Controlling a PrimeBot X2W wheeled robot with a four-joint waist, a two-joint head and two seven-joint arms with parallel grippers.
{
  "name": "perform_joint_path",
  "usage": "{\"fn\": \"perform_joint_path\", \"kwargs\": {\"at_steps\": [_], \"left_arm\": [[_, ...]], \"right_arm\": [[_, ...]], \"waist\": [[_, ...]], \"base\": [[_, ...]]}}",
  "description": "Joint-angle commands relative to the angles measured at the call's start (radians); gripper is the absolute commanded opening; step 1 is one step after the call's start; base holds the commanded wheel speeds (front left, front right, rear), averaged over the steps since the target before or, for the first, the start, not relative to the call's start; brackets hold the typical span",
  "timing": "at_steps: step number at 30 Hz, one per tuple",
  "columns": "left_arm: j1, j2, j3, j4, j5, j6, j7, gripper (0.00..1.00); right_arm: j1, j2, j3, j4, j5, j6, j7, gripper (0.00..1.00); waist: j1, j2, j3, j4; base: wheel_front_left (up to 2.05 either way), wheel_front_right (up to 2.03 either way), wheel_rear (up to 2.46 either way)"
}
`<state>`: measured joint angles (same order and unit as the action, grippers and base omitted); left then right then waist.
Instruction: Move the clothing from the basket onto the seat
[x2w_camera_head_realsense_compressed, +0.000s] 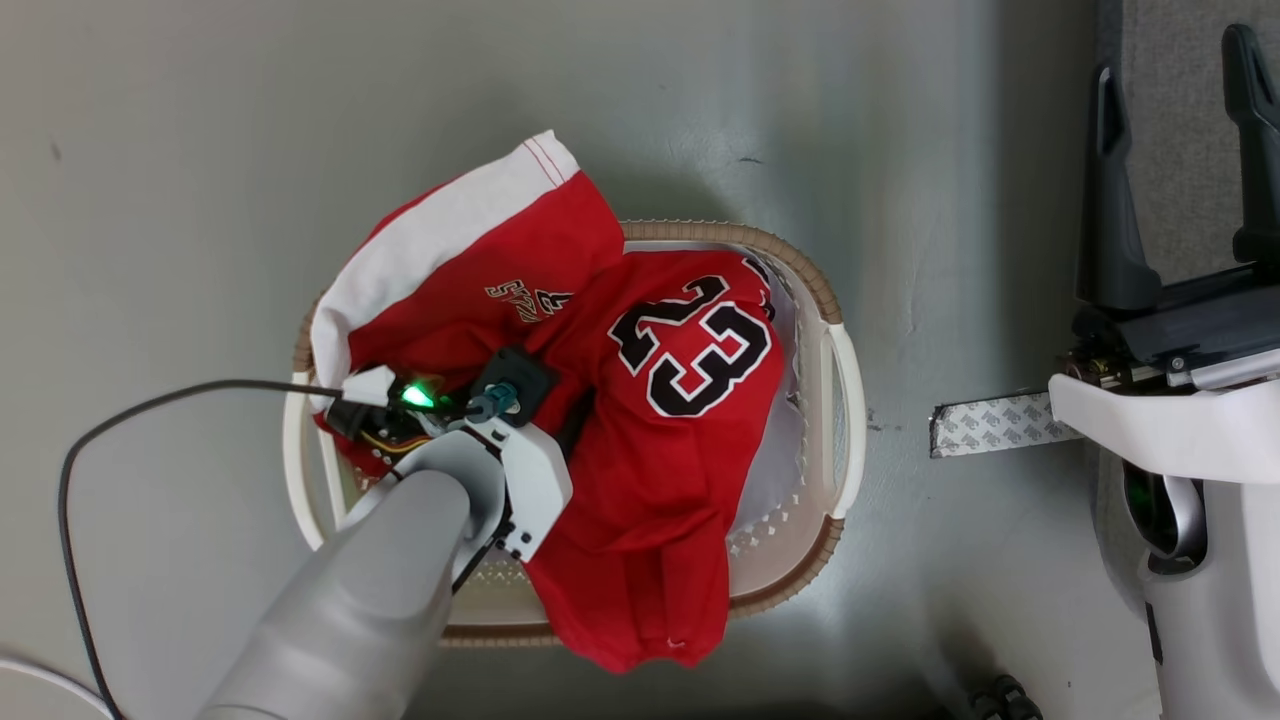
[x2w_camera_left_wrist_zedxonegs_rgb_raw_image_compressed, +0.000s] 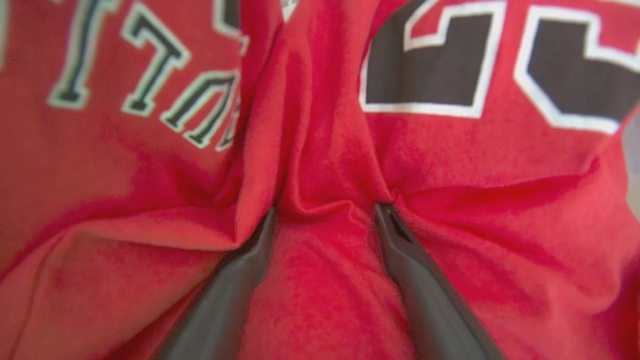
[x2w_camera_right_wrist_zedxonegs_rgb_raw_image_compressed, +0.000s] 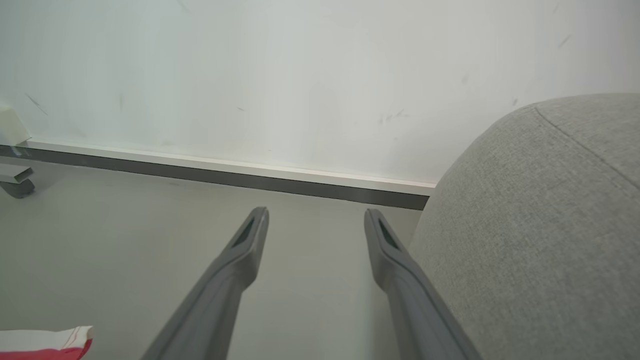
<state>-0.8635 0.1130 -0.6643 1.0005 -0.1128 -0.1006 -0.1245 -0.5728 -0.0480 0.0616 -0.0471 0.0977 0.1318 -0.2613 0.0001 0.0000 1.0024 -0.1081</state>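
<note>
The basket (x2w_camera_head_realsense_compressed: 800, 270) stands on the floor with both red garments heaped in it. The number 23 garment (x2w_camera_head_realsense_compressed: 690, 350) lies on the right and hangs over the near rim. The white-hemmed garment (x2w_camera_head_realsense_compressed: 470, 260) with lettering spills over the far left rim. My left arm (x2w_camera_head_realsense_compressed: 500, 450) reaches down into the pile. My left gripper (x2w_camera_left_wrist_zedxonegs_rgb_raw_image_compressed: 327, 210) is open, its fingertips pressed into red fabric, with a fold of cloth bulging between them. The 23 (x2w_camera_left_wrist_zedxonegs_rgb_raw_image_compressed: 500, 65) and the lettering (x2w_camera_left_wrist_zedxonegs_rgb_raw_image_compressed: 150, 85) lie just beyond. My right gripper (x2w_camera_head_realsense_compressed: 1172, 55) is open and holds nothing, beside the seat (x2w_camera_right_wrist_zedxonegs_rgb_raw_image_compressed: 540, 225).
The basket's pale bottom shows beside the garments at the basket's right side. A strip of patterned tape (x2w_camera_head_realsense_compressed: 1000, 425) is stuck on the floor between the basket and the seat. A black cable (x2w_camera_head_realsense_compressed: 150, 400) loops at the left. A wall and baseboard (x2w_camera_right_wrist_zedxonegs_rgb_raw_image_compressed: 225, 175) stand beyond the seat.
</note>
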Motion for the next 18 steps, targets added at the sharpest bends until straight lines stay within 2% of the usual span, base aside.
{"fn": "perform_joint_path", "kwargs": {"at_steps": [1, 2, 4, 12, 18], "left_arm": [[-0.014, 0.004, -0.010, 0.026, 0.021, 0.004, -0.008, 1.00], [-0.016, -0.001, -0.013, 0.035, 0.020, 0.004, -0.016, 0.74], [-0.023, -0.008, -0.018, 0.058, 0.016, 0.003, -0.029, 0.00], [0.005, -0.035, -0.014, 0.092, -0.036, -0.011, -0.091, 0.00], [0.082, -0.049, -0.004, 0.056, -0.108, -0.023, -0.128, 0.00]], "right_arm": [[-0.005, -0.001, -0.006, -0.005, 0.006, -0.002, -0.003, 1.00], [-0.004, -0.001, -0.009, -0.004, 0.007, -0.002, -0.003, 1.00], [-0.003, -0.001, -0.015, -0.001, 0.010, -0.002, -0.003, 1.00], [0.036, -0.001, -0.037, 0.030, 0.029, -0.002, -0.003, 1.00], [0.103, -0.001, -0.066, 0.068, 0.030, -0.002, -0.003, 1.00]], "waist": [[-0.0001, 0.0000, 0.004, -0.001], [-0.0001, 0.0000, 0.005, -0.002], [-0.0001, 0.0000, 0.004, -0.004], [-0.0001, 0.0000, -0.075, -0.004], [-0.0001, 0.0000, -0.227, 0.021]], "base": [[0.00, 0.00, 0.00], [0.00, 0.00, 0.00], [0.00, 0.00, 0.00], [0.00, 0.00, 0.00], [0.00, 0.00, 0.00]]}}
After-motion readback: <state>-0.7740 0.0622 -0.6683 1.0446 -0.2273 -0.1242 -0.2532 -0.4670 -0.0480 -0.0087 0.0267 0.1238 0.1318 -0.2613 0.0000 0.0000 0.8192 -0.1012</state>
